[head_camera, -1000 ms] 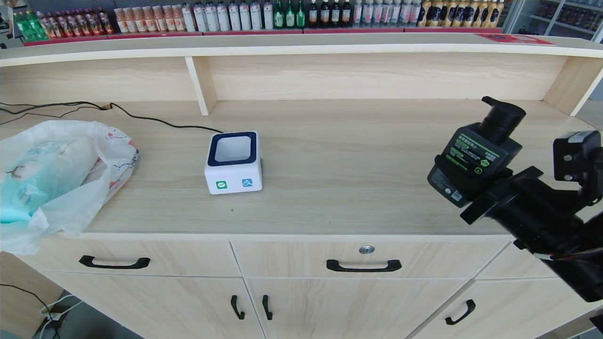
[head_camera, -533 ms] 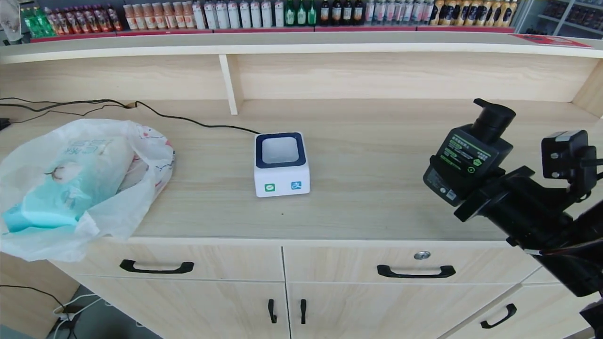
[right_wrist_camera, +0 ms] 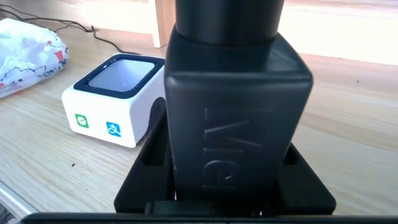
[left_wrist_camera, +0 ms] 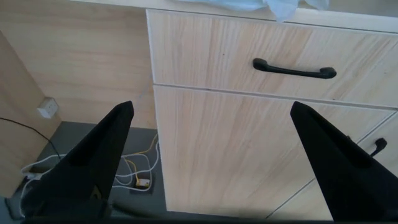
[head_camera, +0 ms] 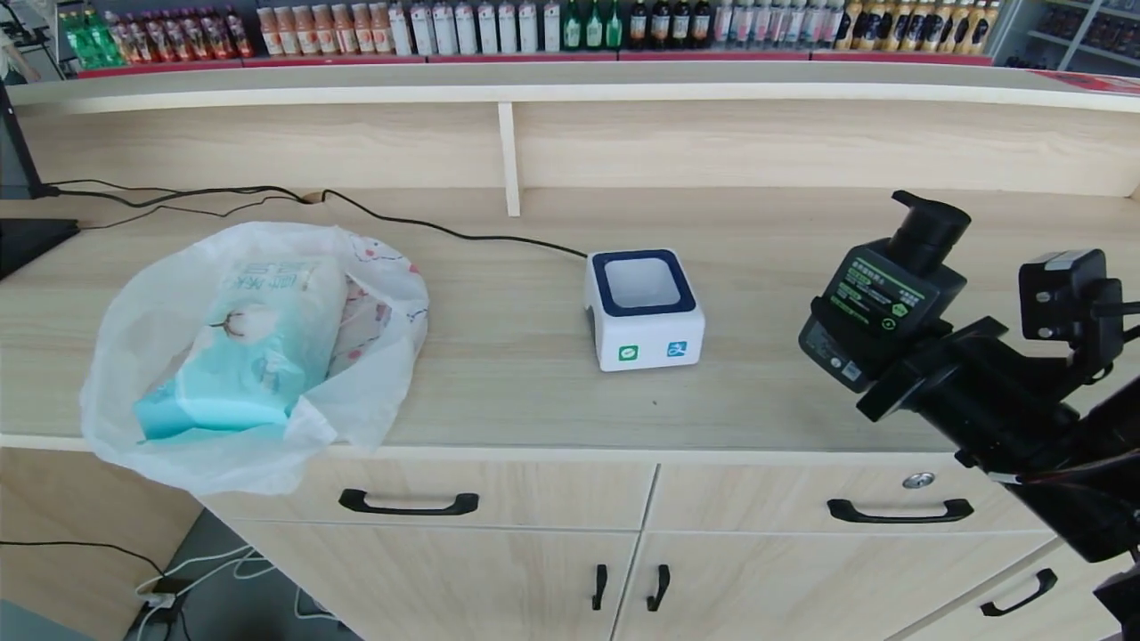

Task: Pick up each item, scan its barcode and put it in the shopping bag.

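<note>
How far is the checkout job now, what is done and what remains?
Done: one teal pack already lies in the bag. In hand: the right claw holds a black bottle above the counter, right of the scanner, not yet over it. Left: scan it, then bag it. The left claw is open, down by the drawers.

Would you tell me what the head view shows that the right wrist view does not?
Head view adds: the teal pack inside the shopping bag, the drawer handles, the shelf of drinks and the green label on the black bottle. Right wrist view adds: raised lettering on the bottle's dark side. Both show the scanner, the bag, the counter and the right claw shut on the bottle.
</note>
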`<state>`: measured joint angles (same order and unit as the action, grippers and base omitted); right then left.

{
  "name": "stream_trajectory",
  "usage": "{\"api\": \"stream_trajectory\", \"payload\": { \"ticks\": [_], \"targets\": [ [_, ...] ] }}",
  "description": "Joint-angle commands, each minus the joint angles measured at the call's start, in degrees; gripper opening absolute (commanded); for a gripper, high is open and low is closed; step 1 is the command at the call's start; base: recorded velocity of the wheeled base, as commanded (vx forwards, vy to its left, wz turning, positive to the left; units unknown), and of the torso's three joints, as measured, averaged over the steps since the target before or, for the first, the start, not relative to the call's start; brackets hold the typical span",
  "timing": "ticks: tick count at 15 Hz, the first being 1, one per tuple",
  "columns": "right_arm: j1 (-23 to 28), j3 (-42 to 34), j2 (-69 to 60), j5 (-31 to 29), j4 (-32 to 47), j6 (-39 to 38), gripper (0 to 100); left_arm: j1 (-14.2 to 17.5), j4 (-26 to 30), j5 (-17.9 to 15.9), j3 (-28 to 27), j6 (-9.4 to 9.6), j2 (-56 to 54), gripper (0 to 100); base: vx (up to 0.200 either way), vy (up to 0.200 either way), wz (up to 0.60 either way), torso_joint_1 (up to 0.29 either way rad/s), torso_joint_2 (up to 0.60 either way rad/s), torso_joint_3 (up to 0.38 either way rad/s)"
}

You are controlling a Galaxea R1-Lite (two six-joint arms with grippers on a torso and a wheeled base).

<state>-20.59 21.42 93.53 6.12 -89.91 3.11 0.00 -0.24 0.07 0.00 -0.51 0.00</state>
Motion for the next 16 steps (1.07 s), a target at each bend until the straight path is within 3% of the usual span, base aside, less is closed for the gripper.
{"api": "stream_trajectory", "payload": {
  "ticks": [1, 8, 16],
  "targets": [
    [-0.06, -0.06, -0.01, 0.03, -0.09, -0.38, 0, 0.0, -0.02, 0.01, 0.0, -0.02, 0.0, 100, 0.0, 0.2, 0.0, -0.002, 0.0, 0.002],
    [-0.06, -1.03, -0.27, 0.03, -0.09, -0.38, 0, 0.0, -0.02, 0.01, 0.0, -0.02, 0.0, 100, 0.0, 0.2, 0.0, 0.002, 0.0, 0.002],
    [0.81, -1.73, -1.59, 0.03, -0.09, -0.38, 0, 0.0, -0.02, 0.01, 0.0, 0.07, 0.0, 100, 0.0, 0.0, 0.0, 0.0, 0.0, 0.0]
  ]
}}
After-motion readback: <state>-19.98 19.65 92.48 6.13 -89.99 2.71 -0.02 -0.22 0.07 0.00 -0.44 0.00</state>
